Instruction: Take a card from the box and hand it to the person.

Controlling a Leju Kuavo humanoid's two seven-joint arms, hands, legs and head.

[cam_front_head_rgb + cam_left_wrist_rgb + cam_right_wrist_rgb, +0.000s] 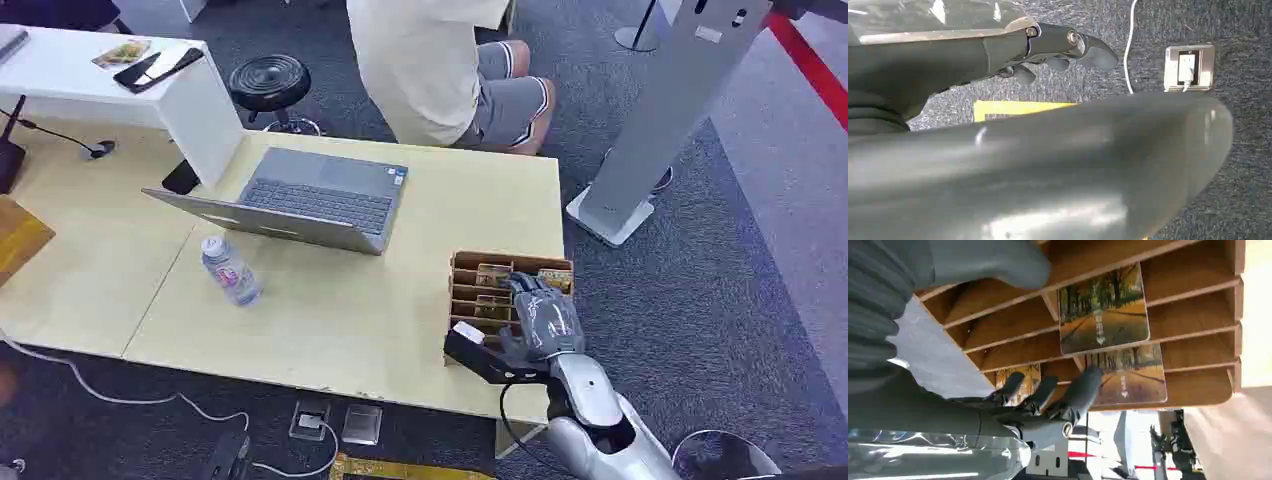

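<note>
A wooden slotted box (463,292) stands at the table's front right corner, with picture cards (492,275) lying in its slots. My right hand (540,320) hovers over the box, fingers spread and holding nothing. In the right wrist view the fingers (1083,387) reach into the box (1188,290); one fingertip lies at the edge of a tree-lined-path card (1135,377). A second card (1103,310) and a third (1020,377) sit in neighbouring slots. My left hand (1068,45) hangs beside my body above the carpet, holding nothing. A person (430,60) in a pale shirt sits across the table.
An open grey laptop (310,195) and a standing water bottle (230,270) occupy the table's middle. A white riser (120,90) with a phone (160,68) stands back left, beside a black stool (270,80). A grey stand (650,130) rises right of the table. A floor socket (1189,67) lies below.
</note>
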